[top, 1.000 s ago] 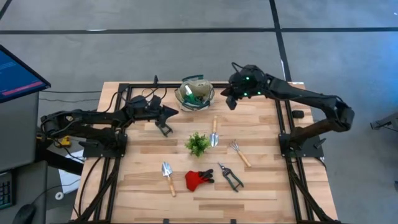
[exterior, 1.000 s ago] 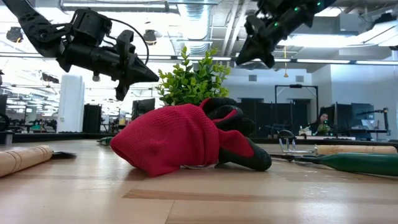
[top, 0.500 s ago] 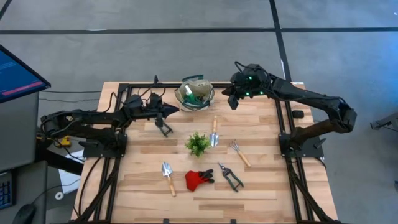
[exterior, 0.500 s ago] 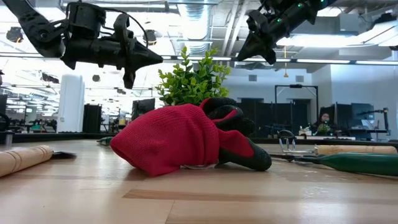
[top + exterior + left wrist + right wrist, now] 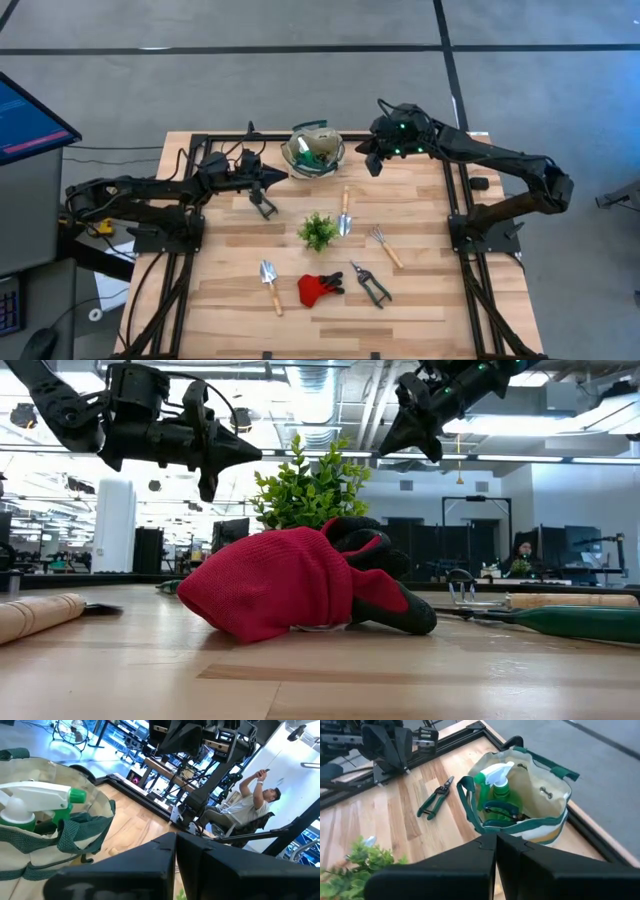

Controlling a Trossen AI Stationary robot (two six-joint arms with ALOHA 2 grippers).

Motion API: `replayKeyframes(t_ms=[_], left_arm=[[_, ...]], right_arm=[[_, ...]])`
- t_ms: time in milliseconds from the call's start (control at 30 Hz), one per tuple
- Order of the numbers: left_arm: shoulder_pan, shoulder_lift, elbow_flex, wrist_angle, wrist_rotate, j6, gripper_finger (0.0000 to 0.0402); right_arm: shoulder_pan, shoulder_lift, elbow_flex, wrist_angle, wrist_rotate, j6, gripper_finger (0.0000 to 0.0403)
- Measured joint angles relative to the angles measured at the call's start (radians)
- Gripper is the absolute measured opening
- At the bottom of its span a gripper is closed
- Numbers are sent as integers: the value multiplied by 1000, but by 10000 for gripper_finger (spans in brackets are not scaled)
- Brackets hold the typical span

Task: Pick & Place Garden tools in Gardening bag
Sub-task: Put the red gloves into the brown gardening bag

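Observation:
The gardening bag (image 5: 313, 150) stands at the far middle of the table with a green spray bottle (image 5: 497, 782) upright inside it. Two wooden-handled trowels (image 5: 345, 212) (image 5: 270, 285), a rake (image 5: 385, 246), green-handled shears (image 5: 371, 284) and red gloves (image 5: 320, 288) lie flat on the table. Green-handled pruners (image 5: 435, 797) lie to the left of the bag. My left gripper (image 5: 284, 175) hangs shut and level just left of the bag, holding nothing. My right gripper (image 5: 370, 165) hangs shut above the table just right of the bag, slanting down, also holding nothing.
A small leafy plant (image 5: 318, 230) stands mid-table between the bag and the near tools. Black frame rails (image 5: 455, 200) run along the table's left, right and far edges. A person sits in the room beyond the table (image 5: 250, 805). Bare wood lies at the near left.
My left gripper has tipped up from slanting down to level and risen slightly beside the bag, staying shut. The tools and the bag have not moved.

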Motion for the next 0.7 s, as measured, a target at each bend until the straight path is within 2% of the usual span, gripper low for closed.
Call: replayKeyframes(t_ms=[700], left_arm=[[-2,-13,9,-1,7,-19,1]], right_arm=[[0,0,0,10,1,-38,0]])
